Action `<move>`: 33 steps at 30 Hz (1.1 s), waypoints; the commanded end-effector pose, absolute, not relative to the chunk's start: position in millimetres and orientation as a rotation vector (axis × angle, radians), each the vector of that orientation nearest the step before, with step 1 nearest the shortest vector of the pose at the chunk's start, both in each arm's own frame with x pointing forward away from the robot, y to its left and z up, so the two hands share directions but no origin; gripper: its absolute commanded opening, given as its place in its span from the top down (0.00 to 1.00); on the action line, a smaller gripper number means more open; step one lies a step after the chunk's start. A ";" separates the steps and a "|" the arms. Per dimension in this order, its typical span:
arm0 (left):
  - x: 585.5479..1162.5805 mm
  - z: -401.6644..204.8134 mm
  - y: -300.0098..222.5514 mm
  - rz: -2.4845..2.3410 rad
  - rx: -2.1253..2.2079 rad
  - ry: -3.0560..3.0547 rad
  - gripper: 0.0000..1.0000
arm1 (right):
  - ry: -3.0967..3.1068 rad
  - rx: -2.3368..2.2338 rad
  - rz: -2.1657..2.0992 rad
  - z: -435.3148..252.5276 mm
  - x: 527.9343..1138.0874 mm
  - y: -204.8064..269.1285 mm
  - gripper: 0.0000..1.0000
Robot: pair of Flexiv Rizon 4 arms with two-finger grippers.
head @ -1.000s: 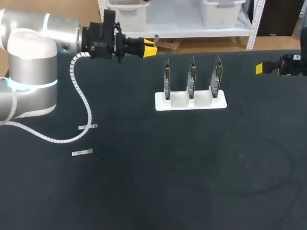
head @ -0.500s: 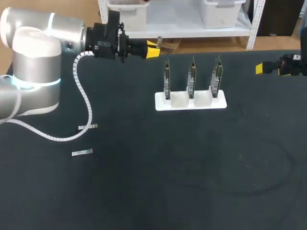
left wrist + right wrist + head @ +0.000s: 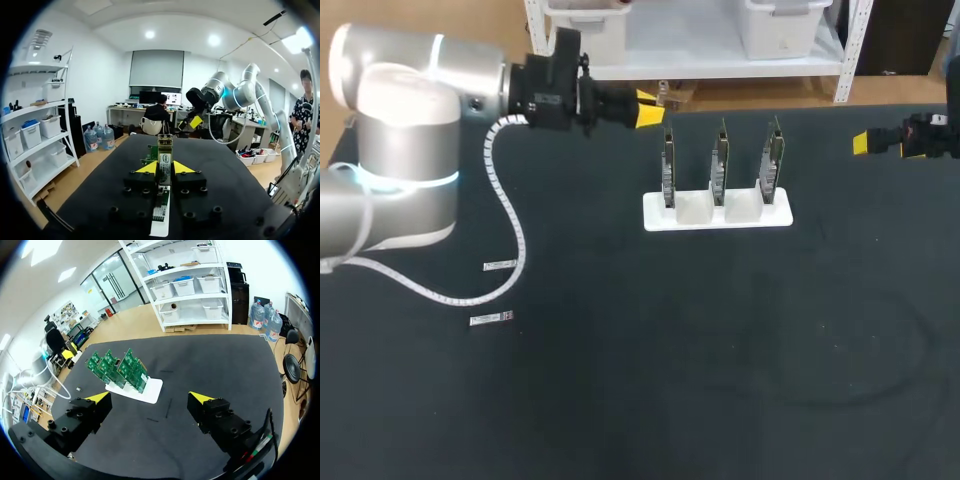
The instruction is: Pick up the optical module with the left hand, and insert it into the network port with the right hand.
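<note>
Centre of black bench (image 3: pixel 620 400): white rack (image 3: pixel 750 214) w/ three green network cards (image 3: pixel 719 165). Upper left: left gripper (image 3: pixel 652 108) clamped on slim silver optical module (image 3: pixel 164 157); right gripper (image 3: pixel 863 143) gapes, upper right. Pickup done; nxt prob. handover to right, needing alignment.

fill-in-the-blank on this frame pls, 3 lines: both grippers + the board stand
1. The left gripper is shut on the ___.
2. The white stand holds ___ upright circuit boards.
3. The right gripper is ___, with nothing between its fingers.

Missing words: optical module; three; open.
</note>
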State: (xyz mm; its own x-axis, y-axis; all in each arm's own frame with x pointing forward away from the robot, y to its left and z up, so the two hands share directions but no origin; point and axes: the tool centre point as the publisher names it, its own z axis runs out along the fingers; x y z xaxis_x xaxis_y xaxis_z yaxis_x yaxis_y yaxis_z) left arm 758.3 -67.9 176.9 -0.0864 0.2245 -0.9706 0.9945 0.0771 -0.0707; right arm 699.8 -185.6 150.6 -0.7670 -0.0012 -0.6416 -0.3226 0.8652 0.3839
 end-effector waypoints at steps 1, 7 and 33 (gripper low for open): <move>757.9 176.0 -74.7 -1.092 1.277 1.469 1.00 | 2.376 -0.231 0.633 150.9 699.2 -185.0 0.00; 757.7 174.0 -81.6 -1.097 1.271 1.470 1.00 | 2.376 -0.231 0.633 150.9 699.2 -185.0 0.00; 767.8 160.5 -80.7 -1.115 1.270 1.492 1.00 | 2.376 -0.231 0.633 150.9 699.2 -185.0 0.00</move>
